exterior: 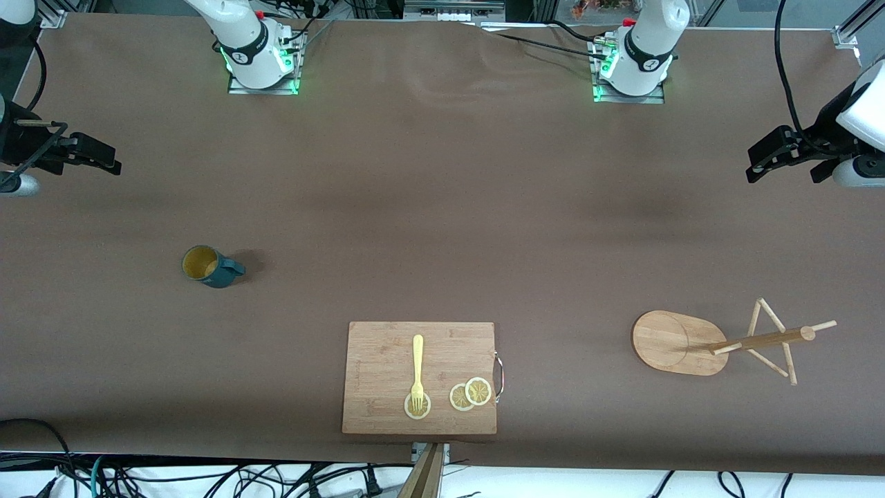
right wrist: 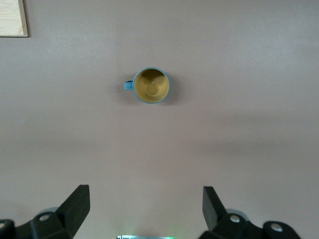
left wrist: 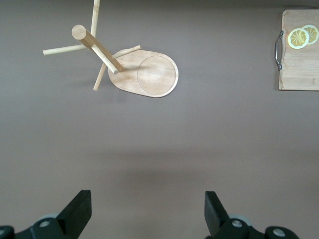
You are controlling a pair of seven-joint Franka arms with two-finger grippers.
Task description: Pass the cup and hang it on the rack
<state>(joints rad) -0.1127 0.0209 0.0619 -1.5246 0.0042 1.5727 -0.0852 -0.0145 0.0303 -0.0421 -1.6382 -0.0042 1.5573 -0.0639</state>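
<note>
The dark teal cup (exterior: pixel 207 266) with a yellow inside stands upright on the table toward the right arm's end, its handle pointing toward the table's middle. It also shows in the right wrist view (right wrist: pixel 151 85). The wooden rack (exterior: pixel 674 342) stands on its oval base toward the left arm's end, and also shows in the left wrist view (left wrist: pixel 149 74). My right gripper (right wrist: pixel 146 206) is open and empty, held high above the table at its own end. My left gripper (left wrist: pixel 148 209) is open and empty, held high at its own end.
A rectangular wooden cutting board (exterior: pixel 387 360) lies near the front camera edge between cup and rack. It carries a yellow fork (exterior: pixel 417 366) and lemon slices (exterior: pixel 470 394). Cables hang along the table's front edge.
</note>
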